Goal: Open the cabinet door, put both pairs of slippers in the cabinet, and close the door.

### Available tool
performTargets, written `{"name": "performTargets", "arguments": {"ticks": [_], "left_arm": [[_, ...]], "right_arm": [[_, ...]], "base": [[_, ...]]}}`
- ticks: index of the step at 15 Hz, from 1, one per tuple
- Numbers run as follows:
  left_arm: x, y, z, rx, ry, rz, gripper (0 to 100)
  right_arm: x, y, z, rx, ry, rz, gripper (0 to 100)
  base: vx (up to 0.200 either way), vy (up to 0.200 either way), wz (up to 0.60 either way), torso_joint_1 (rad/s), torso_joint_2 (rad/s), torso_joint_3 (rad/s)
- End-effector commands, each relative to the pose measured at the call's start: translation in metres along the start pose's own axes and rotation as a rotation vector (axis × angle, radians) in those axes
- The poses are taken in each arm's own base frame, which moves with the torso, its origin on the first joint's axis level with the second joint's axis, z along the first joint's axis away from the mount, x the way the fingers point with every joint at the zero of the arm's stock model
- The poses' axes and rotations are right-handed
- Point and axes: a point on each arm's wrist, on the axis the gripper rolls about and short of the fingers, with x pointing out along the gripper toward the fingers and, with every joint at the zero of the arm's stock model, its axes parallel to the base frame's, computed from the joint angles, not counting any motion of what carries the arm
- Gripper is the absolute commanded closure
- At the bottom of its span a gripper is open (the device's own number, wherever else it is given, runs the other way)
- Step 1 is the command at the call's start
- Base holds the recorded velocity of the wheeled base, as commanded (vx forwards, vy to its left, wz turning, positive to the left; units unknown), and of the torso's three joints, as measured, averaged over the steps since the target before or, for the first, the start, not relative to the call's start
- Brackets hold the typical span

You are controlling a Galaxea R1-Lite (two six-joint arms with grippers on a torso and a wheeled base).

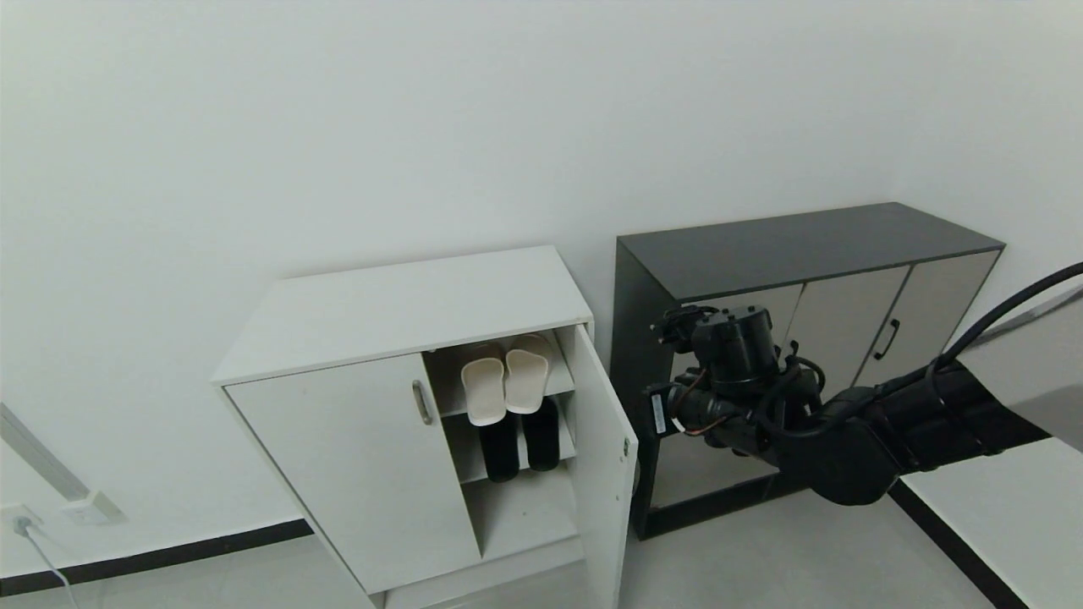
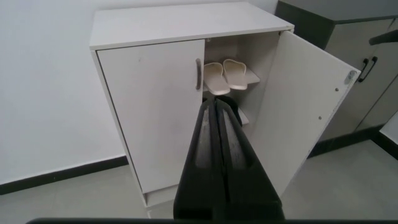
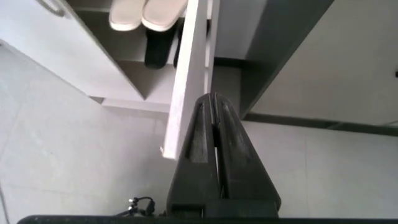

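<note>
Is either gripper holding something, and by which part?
Nothing is held. The left gripper and the right gripper are both shut and empty.

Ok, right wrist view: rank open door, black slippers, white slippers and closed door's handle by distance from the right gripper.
1. Open door, beside the right gripper.
2. Black slippers, middle shelf; white slippers, shelf above: too close to call.
3. Closed door's handle, beyond the slippers.

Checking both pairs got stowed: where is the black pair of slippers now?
In the head view, the black slippers lie inside the white cabinet on the shelf directly under the white slippers, left of the open door.
</note>
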Motion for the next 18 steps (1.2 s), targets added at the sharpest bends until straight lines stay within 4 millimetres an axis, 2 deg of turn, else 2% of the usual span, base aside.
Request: {"name": "performTargets", "arguments": {"ticks": [1, 2, 8, 12, 15, 18], "left_arm": [[0.000, 0.000, 0.000, 0.000, 0.000, 0.001, 100], [0.000, 0.000, 0.000, 0.000, 0.000, 0.001, 100], [0.000, 0.000, 0.000, 0.000, 0.000, 0.001, 100], [0.000, 0.000, 0.000, -0.001, 0.000, 0.001, 100], [0.000, 0.000, 0.000, -0.001, 0.000, 0.001, 100], [0.000, 0.000, 0.000, -0.001, 0.000, 0.001, 100]], "right_arm": [[-0.003, 0.001, 0.002, 0.001, -0.010, 0.006, 100], [-0.003, 0.002, 0.001, 0.000, -0.008, 0.019, 100], [-0.004, 0.001, 0.000, -0.012, -0.001, 0.061, 100], [-0.003, -0.005, 0.003, -0.024, -0.029, 0.034, 100], [-0.001, -0.018, 0.004, -0.070, -0.026, -0.054, 100], [0.012, -0.039, -0.003, -0.090, 0.011, -0.137, 100]], "base": [[0.000, 0.000, 0.00, 0.000, 0.00, 0.000], [0.000, 0.000, 0.00, 0.000, 0.00, 0.000], [0.000, 0.000, 0.60, 0.002, 0.00, 0.000], [0.000, 0.000, 0.00, 0.000, 0.00, 0.000], [0.000, 0.000, 0.00, 0.000, 0.00, 0.000], [0.000, 0.000, 0.00, 0.000, 0.00, 0.000]]}}
